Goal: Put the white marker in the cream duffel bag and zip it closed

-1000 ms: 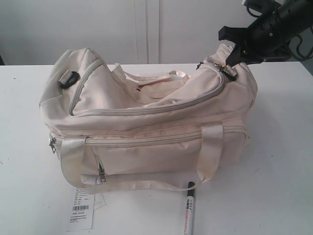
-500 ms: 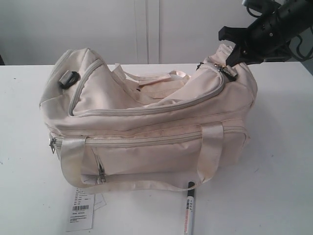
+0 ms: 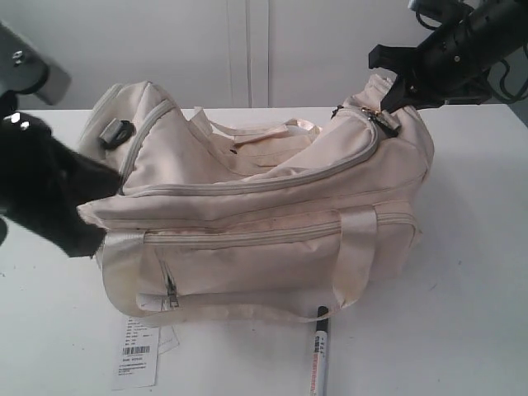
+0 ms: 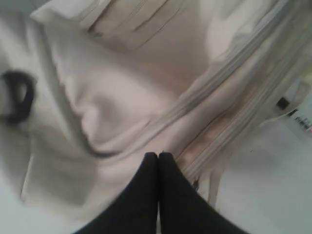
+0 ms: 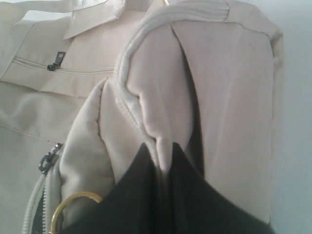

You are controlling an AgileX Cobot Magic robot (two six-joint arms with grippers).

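Note:
The cream duffel bag (image 3: 247, 214) lies on the white table, its curved top zipper flap sagging inward. The white marker (image 3: 319, 351), black cap towards the bag, lies on the table just in front of the bag's right handle. My right gripper (image 3: 394, 89) is at the bag's right end, shut on a fold of the cream fabric (image 5: 165, 151) beside the gold charm ring (image 5: 73, 207). My left gripper (image 3: 97, 206) is against the bag's left end; its black fingers (image 4: 148, 168) are pressed together with nothing seen between them, tips at the fabric (image 4: 158, 155).
A white paper barcode tag (image 3: 136, 353) lies on the table in front of the bag's left corner. A black buckle (image 3: 115, 132) sits on the bag's left top. The white wall stands close behind the table.
The left arm has come into the exterior view from the left and now reaches the bag's left end. Right gripper, bag and marker have stayed in place.

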